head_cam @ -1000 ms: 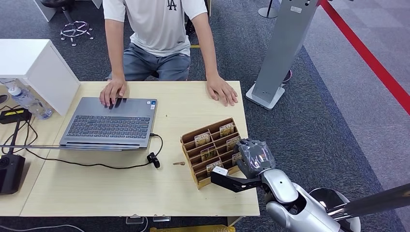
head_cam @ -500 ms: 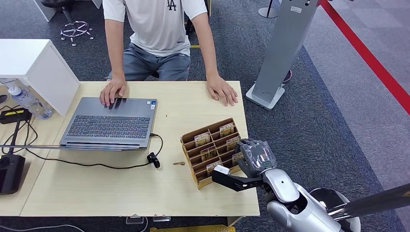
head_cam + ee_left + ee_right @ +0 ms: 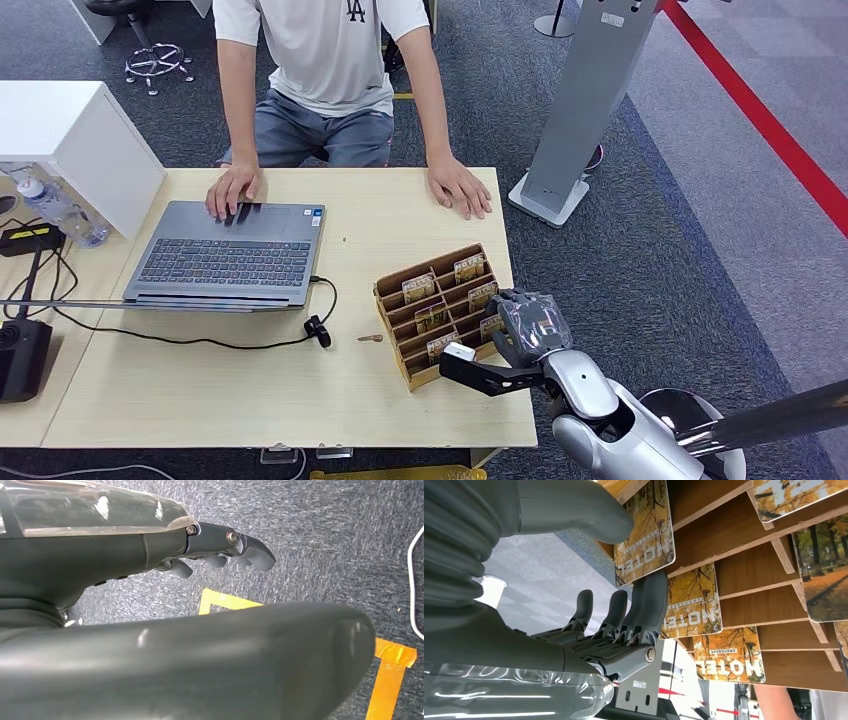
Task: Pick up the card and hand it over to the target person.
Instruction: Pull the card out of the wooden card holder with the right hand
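Observation:
A wooden card holder (image 3: 420, 300) stands near the right edge of the table, with several yellow hotel cards in its slots. My right hand (image 3: 525, 325) is against its right end. In the right wrist view the thumb (image 3: 574, 510) and a dark finger (image 3: 651, 600) are close to the edge of a hotel card, not pinching it; the card still sits in its slot. More cards (image 3: 729, 655) fill the neighbouring slots. The person (image 3: 320, 60) sits at the far side, one hand (image 3: 460, 190) flat on the table. My left hand (image 3: 225, 550) hangs over the carpet and holds nothing.
A laptop (image 3: 225, 255) lies open at the left, the person's other hand on it, with a black cable and clip (image 3: 318, 328) trailing toward the holder. A white box (image 3: 70, 140) and a bottle (image 3: 55, 210) stand far left. A grey stand (image 3: 580, 110) rises right of the table (image 3: 200, 390).
My right hand has stayed in almost the same place against the holder's right end. The person and the things on the table have stayed still.

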You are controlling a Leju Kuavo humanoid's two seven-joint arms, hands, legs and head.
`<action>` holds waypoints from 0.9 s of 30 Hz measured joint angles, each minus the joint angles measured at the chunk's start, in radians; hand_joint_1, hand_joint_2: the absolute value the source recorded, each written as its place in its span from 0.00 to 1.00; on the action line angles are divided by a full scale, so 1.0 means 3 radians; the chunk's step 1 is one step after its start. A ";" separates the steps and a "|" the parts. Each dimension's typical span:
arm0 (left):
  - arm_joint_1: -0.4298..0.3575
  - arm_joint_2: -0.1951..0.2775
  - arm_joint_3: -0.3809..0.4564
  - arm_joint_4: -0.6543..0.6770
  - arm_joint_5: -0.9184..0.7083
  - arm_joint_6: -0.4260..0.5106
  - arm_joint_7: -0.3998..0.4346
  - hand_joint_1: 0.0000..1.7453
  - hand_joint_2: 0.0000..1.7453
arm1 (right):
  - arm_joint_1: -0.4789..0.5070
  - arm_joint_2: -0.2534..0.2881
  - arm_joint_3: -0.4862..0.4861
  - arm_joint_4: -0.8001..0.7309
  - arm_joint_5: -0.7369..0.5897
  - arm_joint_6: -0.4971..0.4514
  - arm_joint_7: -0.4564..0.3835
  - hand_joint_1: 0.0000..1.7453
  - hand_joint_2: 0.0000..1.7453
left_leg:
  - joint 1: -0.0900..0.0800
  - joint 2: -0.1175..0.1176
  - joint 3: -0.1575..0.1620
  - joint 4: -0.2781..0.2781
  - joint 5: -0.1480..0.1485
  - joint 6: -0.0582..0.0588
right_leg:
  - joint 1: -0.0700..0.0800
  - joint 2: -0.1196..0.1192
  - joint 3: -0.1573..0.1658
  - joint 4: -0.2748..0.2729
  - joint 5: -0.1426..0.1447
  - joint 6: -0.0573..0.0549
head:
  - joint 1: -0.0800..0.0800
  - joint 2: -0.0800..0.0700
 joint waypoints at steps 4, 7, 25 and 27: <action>0.0000 0.0004 -0.0007 -0.0001 0.0006 -0.0001 -0.0004 0.00 0.00 | -0.0007 -0.0002 0.0003 -0.0006 -0.0004 -0.0003 0.0000 0.47 1.00 | 0.0000 0.0000 -0.0001 0.0002 -0.0001 0.0000 | 0.0000 0.0000 0.0000 0.0001 -0.0001 0.0001 | 0.0000 0.0000; 0.0000 0.0008 -0.0018 -0.0002 0.0013 -0.0002 -0.0009 0.00 0.00 | -0.0013 -0.0009 0.0002 -0.0023 -0.0008 -0.0014 0.0001 0.51 1.00 | 0.0000 0.0000 -0.0001 0.0002 -0.0001 0.0000 | 0.0000 0.0000 -0.0001 0.0001 -0.0001 0.0001 | 0.0000 0.0000; 0.0000 0.0013 -0.0036 -0.0002 0.0034 0.0002 -0.0011 0.00 0.00 | -0.0031 -0.0029 0.0003 -0.0071 -0.0002 -0.0019 0.0009 0.58 1.00 | 0.0000 0.0001 -0.0002 0.0002 -0.0001 0.0000 | 0.0000 0.0001 -0.0002 0.0002 -0.0001 0.0001 | 0.0000 0.0000; 0.0000 0.0013 -0.0036 -0.0002 0.0034 0.0002 -0.0011 0.00 0.00 | -0.0031 -0.0029 0.0003 -0.0071 -0.0002 -0.0019 0.0009 0.63 1.00 | 0.0000 0.0001 -0.0002 0.0002 -0.0001 0.0000 | 0.0000 0.0001 -0.0002 0.0002 -0.0001 0.0001 | 0.0000 0.0000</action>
